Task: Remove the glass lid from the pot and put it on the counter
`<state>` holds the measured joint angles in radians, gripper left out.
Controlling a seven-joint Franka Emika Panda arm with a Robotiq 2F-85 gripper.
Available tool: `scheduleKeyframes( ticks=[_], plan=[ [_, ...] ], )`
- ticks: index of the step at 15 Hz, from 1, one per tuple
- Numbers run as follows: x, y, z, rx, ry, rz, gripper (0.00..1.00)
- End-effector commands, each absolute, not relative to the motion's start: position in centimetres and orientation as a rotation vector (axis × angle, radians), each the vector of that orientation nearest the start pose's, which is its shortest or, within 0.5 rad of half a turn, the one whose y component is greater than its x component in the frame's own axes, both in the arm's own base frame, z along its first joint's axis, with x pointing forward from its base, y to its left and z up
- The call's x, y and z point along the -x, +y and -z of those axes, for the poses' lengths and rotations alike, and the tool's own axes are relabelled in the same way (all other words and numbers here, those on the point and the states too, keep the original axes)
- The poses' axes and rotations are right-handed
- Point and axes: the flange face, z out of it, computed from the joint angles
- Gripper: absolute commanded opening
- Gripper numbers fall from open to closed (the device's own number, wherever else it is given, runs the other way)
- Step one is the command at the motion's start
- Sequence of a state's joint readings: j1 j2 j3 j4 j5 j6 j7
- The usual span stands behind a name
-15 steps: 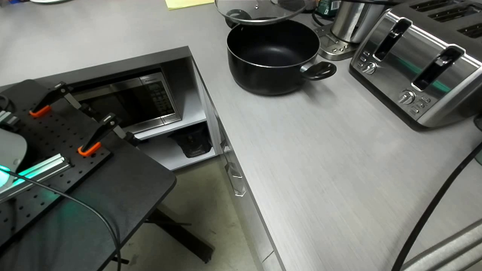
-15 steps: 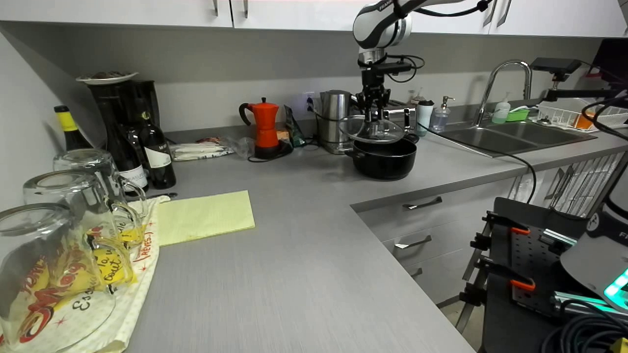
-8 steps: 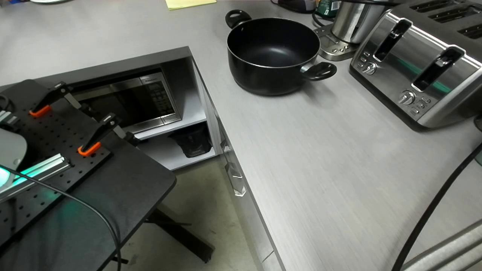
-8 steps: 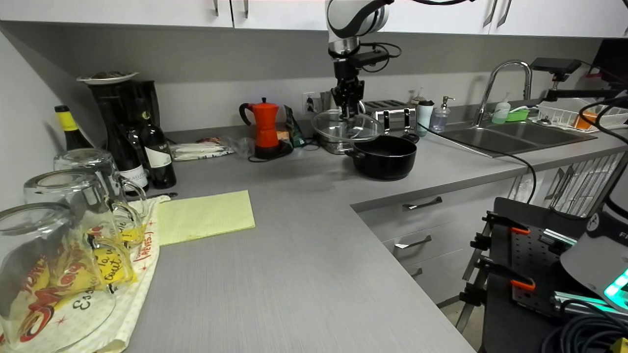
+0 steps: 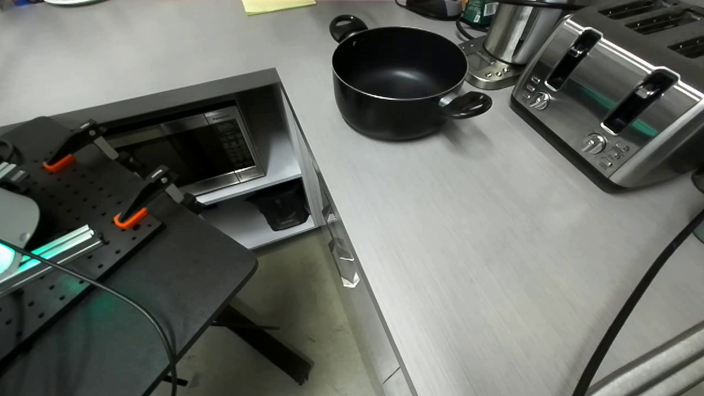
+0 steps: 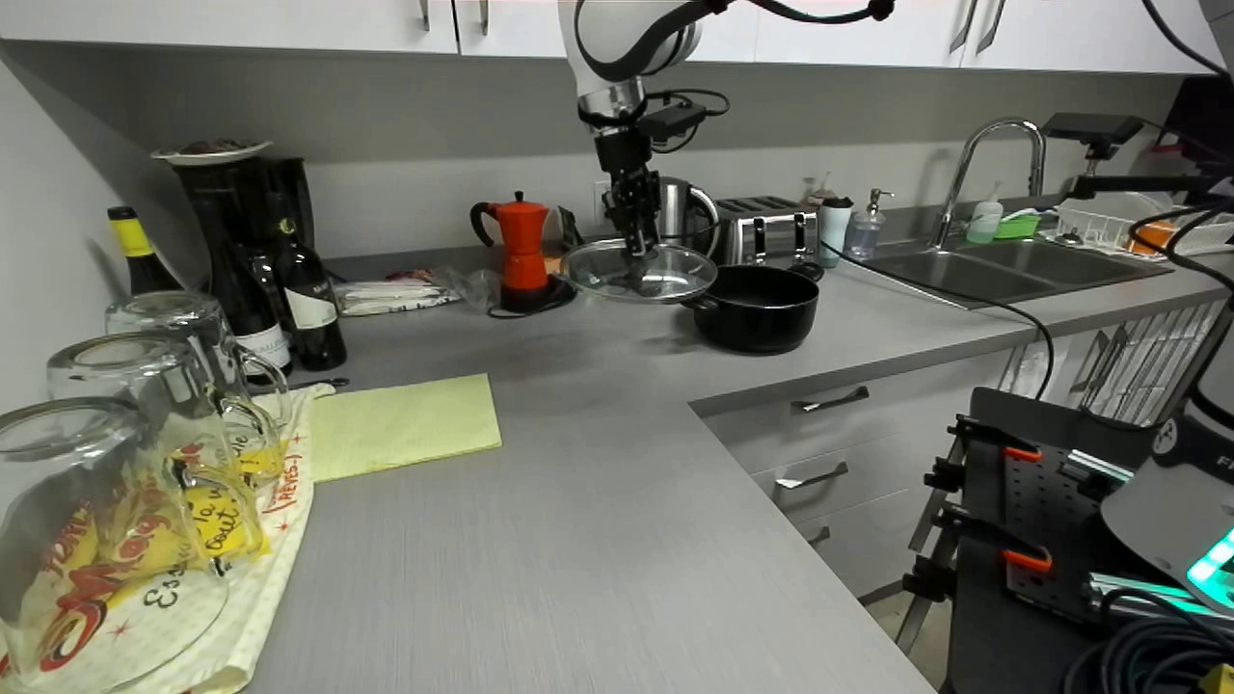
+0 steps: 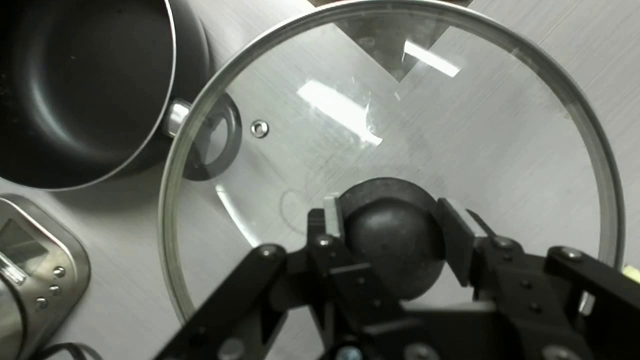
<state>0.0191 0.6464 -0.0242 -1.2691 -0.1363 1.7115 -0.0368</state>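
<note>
My gripper point(image 7: 394, 225) is shut on the black knob of the glass lid point(image 7: 450, 135). An exterior view also shows the gripper point(image 6: 636, 246) pointing down and the lid point(image 6: 680, 277) hanging roughly level in the air. The lid is beside the pot, with its edge overlapping one pot handle in the wrist view. The black pot point(image 5: 396, 118) stands uncovered on the grey counter point(image 5: 467, 231). The pot also shows in an exterior view point(image 6: 757, 323) and in the wrist view point(image 7: 192, 45). The lid and gripper are out of view in an exterior view, where the pot's dark inside shows.
A steel toaster point(image 5: 599, 110) and kettle point(image 5: 509, 33) stand behind the pot. A red moka pot point(image 6: 523, 251) is near the wall. A yellow cloth point(image 6: 405, 424) and glass mugs point(image 6: 87, 520) lie toward one end. The counter's inner corner point(image 6: 696, 403) drops off nearby.
The gripper has carried the lid sideways from above the pot, away from the sink and toward the moka pot, and slightly lower. The lid has left an exterior view. The pot has not moved.
</note>
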Motion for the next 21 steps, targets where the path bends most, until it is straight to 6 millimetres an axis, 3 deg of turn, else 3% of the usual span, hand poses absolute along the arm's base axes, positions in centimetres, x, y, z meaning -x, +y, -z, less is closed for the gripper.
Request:
scheduleKeyframes(
  ticks=[1, 6, 11, 16, 21],
  plan=[
    [-72.9, 0.5, -34.5, 3.248, -0.343, -0.435, 0.24],
    [-74.2, 1.3, -29.1, 3.181, -0.586, -0.545, 0.24],
    [-75.2, 0.9, -24.3, 3.184, -0.648, -0.552, 0.24],
    [-75.8, 0.5, -20.8, 3.211, -0.622, -0.491, 0.24],
    [-76.4, 0.1, -18.5, 3.267, -0.622, -0.384, 0.24]
  ],
)
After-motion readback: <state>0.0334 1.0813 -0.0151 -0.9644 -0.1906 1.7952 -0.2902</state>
